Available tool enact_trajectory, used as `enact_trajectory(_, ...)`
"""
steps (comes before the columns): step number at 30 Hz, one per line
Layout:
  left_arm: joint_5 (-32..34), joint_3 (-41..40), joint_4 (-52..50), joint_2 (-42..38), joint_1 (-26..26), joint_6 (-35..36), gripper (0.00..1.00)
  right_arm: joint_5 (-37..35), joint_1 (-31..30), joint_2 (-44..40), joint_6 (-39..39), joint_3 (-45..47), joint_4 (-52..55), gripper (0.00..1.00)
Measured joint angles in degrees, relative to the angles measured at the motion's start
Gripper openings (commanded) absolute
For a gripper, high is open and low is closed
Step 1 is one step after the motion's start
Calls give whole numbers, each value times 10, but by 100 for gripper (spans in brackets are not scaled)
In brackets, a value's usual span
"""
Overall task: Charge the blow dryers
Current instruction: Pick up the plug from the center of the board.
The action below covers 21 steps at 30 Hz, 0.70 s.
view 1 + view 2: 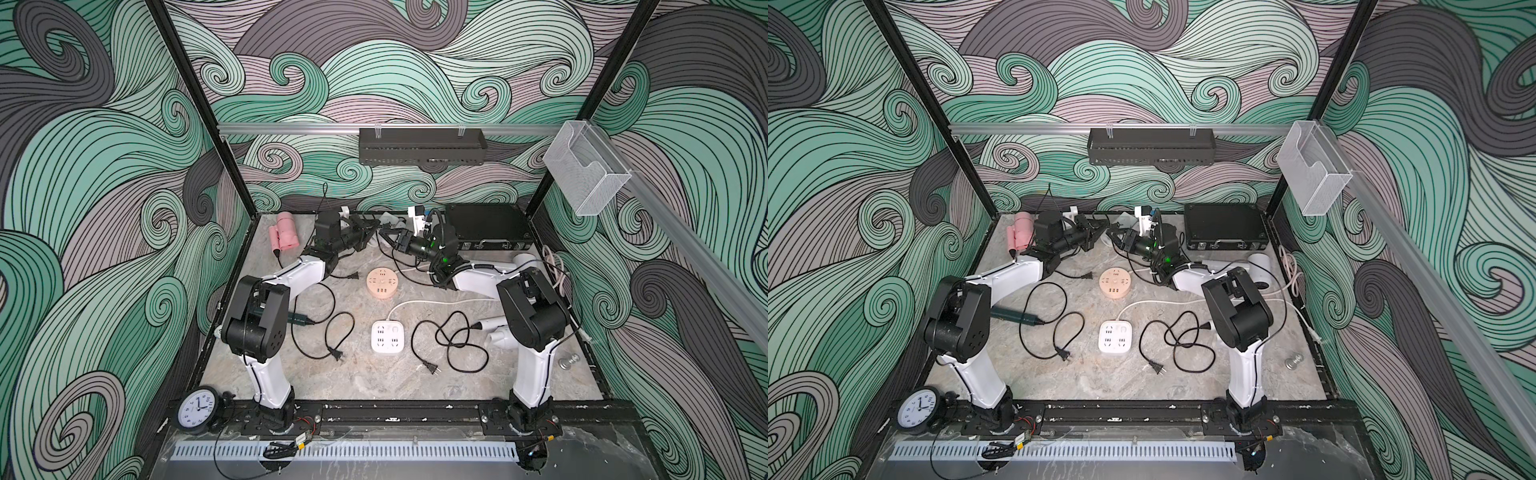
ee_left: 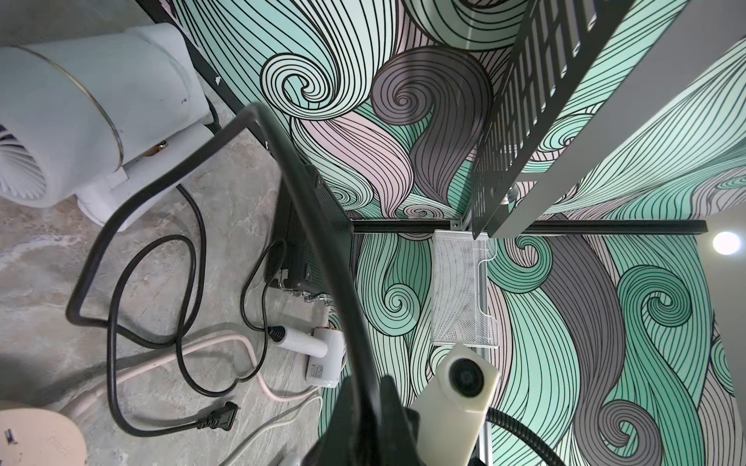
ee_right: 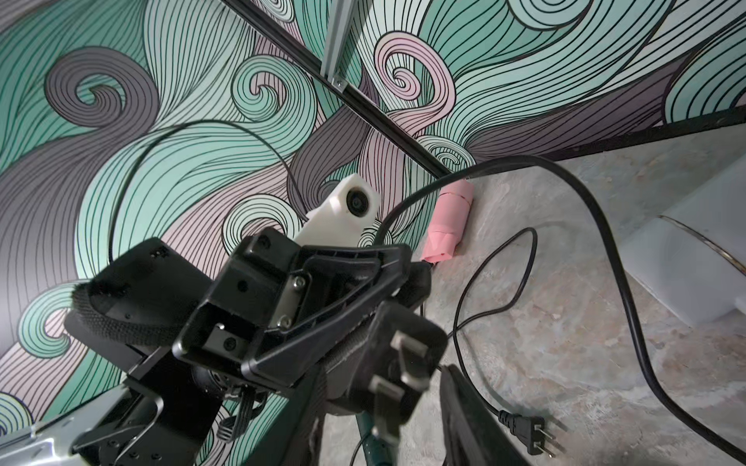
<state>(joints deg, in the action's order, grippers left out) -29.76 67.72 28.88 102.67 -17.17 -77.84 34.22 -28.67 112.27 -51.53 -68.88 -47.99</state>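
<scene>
My left gripper (image 1: 374, 226) (image 2: 373, 399) is shut on a black cord (image 2: 306, 210), just behind its two-prong plug (image 3: 399, 363). The cord loops back to a white blow dryer (image 2: 80, 113) by the rear wall. My right gripper (image 1: 384, 239) (image 3: 393, 375) faces it with jaws open. The plug sits between its fingers (image 3: 464, 403), and a gap shows on one side. The pink blow dryer (image 1: 284, 235) lies at the back left. A dark green one (image 1: 297, 319) is half hidden under my left arm. Two more white ones (image 1: 496, 332) (image 1: 525, 259) lie beside my right arm.
A round peach socket hub (image 1: 382, 283) and a square white socket block (image 1: 387, 336) sit mid-table. Loose plugs (image 1: 337, 354) (image 1: 432, 368) (image 1: 353, 275) and cord loops lie around them. A black case (image 1: 486, 228) stands at the back right, and a clock (image 1: 198, 409) at the front left.
</scene>
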Motion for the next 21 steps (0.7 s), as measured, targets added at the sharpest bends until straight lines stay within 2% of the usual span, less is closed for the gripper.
enact_trajectory(7, -37, 20, -65, 0, 11, 55, 2, 54, 31, -64, 71, -8, 135, 67)
enact_trajectory(14, -106, 83, -163, -1, 22, 169, 3, 112, 72, -91, 186, -103, 319, 66)
enact_trajectory(21, -157, 112, -264, -29, 22, 301, 3, 223, 80, -33, 195, -170, 384, 64)
